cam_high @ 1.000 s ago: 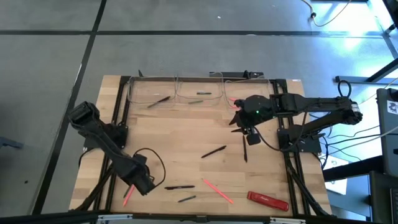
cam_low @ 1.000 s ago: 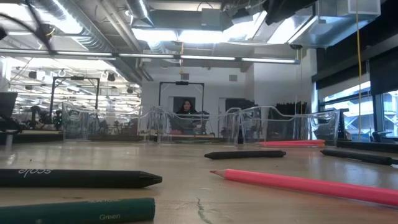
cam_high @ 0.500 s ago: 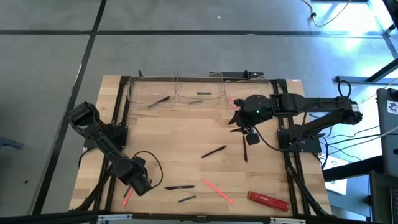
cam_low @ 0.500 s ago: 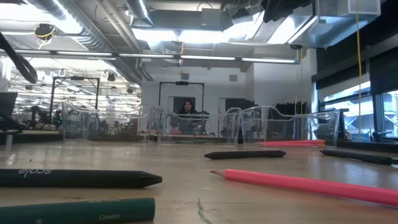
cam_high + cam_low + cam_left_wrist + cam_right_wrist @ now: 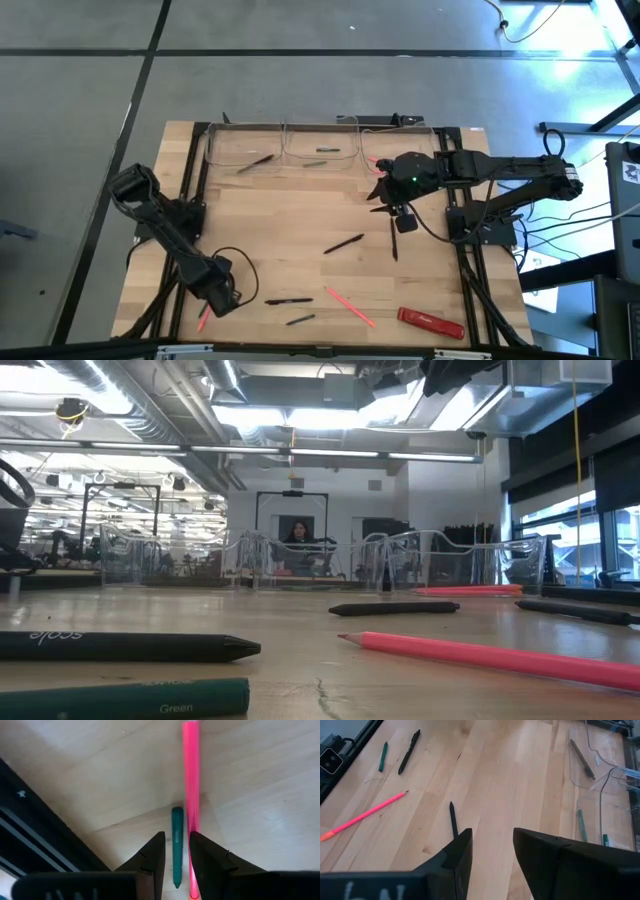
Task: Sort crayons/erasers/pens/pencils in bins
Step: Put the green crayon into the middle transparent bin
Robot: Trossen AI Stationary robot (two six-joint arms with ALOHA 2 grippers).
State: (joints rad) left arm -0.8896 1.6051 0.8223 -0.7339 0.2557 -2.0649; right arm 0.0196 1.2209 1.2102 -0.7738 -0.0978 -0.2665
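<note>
My left gripper (image 5: 208,303) hangs low over the near-left corner, open. In the left wrist view its fingers (image 5: 155,857) stand on either side of a short green crayon (image 5: 177,845) that lies flat beside a pink pencil (image 5: 190,795). I cannot tell whether they touch it. My right gripper (image 5: 377,194) waits open above the table in front of the right bin (image 5: 400,148). Three clear bins line the far edge; the left bin (image 5: 245,152) holds a dark pencil, the middle bin (image 5: 320,150) green crayons, and the right one a pink stick. Loose sticks lie on the wood.
Loose on the table are black pens (image 5: 343,243) (image 5: 393,238) (image 5: 288,300), a green crayon (image 5: 300,320) and a pink pencil (image 5: 350,307). A flat red bar (image 5: 430,322) lies near the right corner. Black frame rails (image 5: 190,190) run along both sides.
My left gripper has moved slightly toward the table's left edge and down, nearing the pink pencil and green crayon at the near-left corner. Nothing on the table has shifted.
</note>
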